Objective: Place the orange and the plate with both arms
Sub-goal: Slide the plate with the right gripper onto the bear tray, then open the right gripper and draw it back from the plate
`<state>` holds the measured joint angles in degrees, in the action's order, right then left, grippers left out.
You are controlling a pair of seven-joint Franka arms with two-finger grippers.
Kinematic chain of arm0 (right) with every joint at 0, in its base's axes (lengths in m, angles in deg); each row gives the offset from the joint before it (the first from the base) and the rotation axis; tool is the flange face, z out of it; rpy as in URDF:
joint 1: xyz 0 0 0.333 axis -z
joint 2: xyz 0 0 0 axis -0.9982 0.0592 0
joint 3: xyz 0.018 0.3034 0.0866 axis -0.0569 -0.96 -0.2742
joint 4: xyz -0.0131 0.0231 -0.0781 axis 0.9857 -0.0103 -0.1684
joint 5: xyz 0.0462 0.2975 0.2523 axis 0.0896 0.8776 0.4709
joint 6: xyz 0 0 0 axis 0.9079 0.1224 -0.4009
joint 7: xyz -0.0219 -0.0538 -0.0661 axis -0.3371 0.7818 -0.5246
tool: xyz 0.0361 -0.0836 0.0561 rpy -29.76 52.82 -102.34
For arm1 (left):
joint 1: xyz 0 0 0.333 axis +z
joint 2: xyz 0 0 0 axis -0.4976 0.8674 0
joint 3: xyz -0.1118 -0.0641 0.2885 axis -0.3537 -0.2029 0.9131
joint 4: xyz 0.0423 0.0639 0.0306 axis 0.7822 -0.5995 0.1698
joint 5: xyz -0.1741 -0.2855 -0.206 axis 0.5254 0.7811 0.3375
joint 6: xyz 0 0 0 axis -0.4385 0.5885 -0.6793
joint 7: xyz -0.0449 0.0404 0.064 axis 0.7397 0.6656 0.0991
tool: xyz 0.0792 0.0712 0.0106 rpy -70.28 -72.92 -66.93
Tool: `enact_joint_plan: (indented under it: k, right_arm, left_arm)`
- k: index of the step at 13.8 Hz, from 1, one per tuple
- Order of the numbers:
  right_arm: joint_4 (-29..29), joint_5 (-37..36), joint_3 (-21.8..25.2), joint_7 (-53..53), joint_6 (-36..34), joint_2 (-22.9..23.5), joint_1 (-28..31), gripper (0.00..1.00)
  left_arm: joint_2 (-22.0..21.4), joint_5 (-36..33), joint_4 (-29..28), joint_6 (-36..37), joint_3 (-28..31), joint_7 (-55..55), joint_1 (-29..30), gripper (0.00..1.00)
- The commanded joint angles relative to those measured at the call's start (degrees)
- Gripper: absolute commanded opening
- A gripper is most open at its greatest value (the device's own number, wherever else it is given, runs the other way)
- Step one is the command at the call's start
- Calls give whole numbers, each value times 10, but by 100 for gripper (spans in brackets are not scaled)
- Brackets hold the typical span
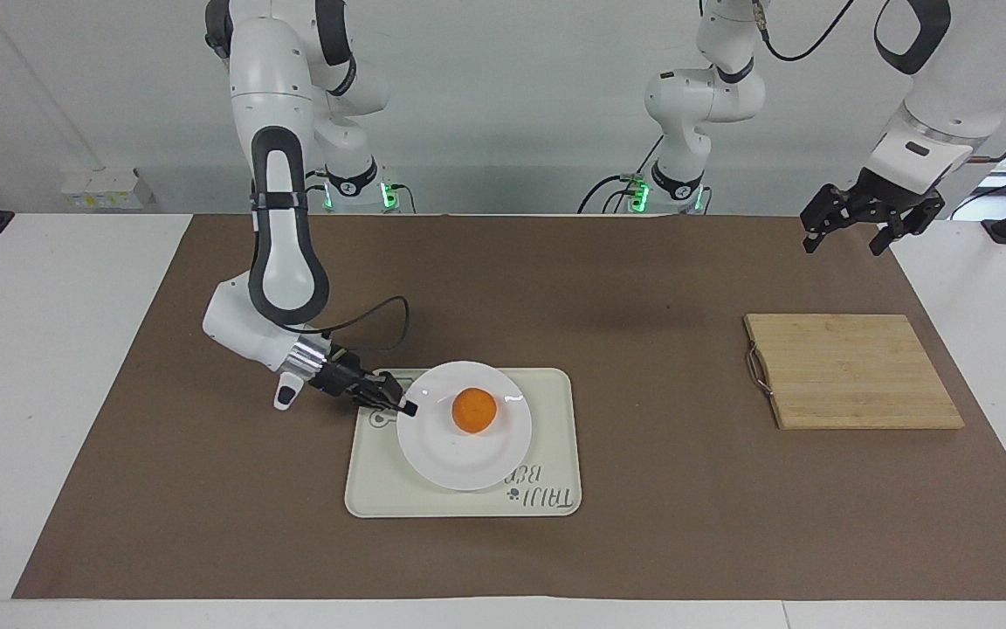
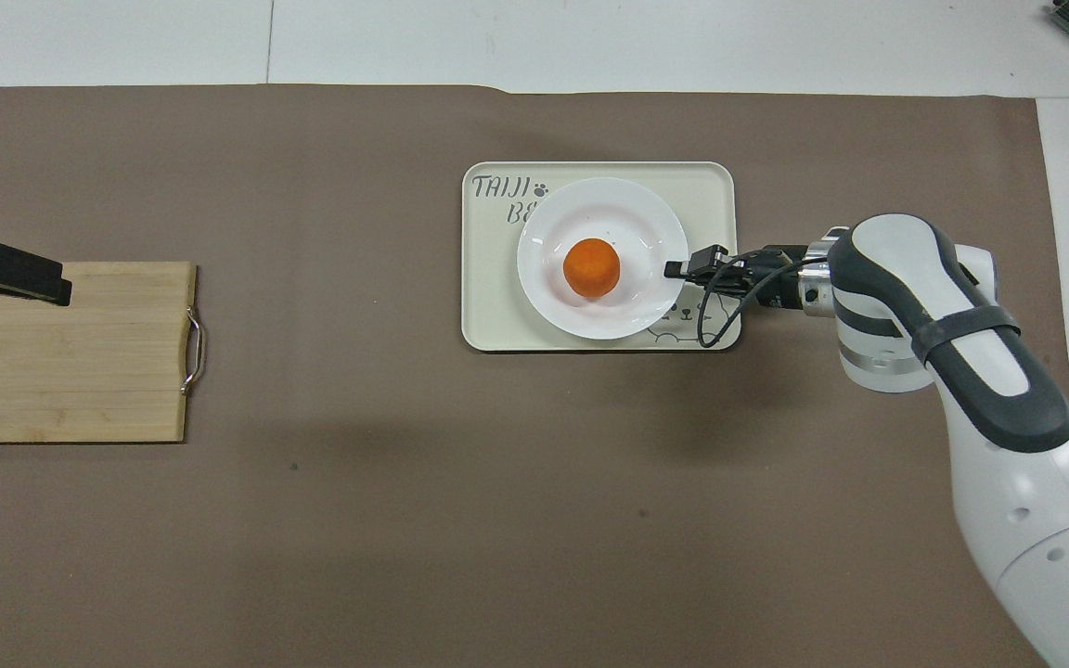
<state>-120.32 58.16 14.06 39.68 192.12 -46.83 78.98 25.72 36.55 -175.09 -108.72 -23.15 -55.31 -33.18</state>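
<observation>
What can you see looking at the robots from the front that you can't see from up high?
Only the facing view shows both arms' bases, the wall, and the whole left claw hanging in the air near the cutting board. Only the overhead view shows the tray's lettering upright. Both show the orange on the plate, the plate on the tray, and the right claw at the plate's rim.

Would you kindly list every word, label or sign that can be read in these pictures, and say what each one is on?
"TAIJI": printed on the cream tray, followed by a small paw-print sign.
"BE...": second line on the tray; the white plate covers the rest in the overhead view. In the facing view it reads "BEAR", upside down.
A bear drawing sits in the tray's corner by the right gripper.
Nothing else carries readable text.
</observation>
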Motion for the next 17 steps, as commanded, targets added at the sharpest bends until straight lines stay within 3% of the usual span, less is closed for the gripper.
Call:
enact_joint_plan:
  k: [1, 2, 3, 6, 11, 17]
  right_arm:
    - [-2, -11, -2, -18, 8, -1, -3, 0]
    - [-5, -12, -2, -15, 21, -1, -4, 44]
    - [-5, -12, -3, -15, 31, -1, -4, 99]
    - [5, -25, 2, -23, 35, -6, 1, 100]
    - [41, -167, 18, -77, 38, -21, 10, 100]
    - [79, -447, 40, -202, 37, -76, 6, 100]
  left_arm:
    - [-7, -11, -4, 7, -2, -5, 2, 100]
    - [-7, -11, -4, 6, -2, -5, 2, 100]
    - [-7, -11, -4, 6, -2, -5, 2, 100]
    - [-7, -11, -4, 6, -2, -5, 2, 100]
    - [-7, -11, -4, 6, -2, -5, 2, 100]
    - [-7, -11, -4, 6, -2, -5, 2, 100]
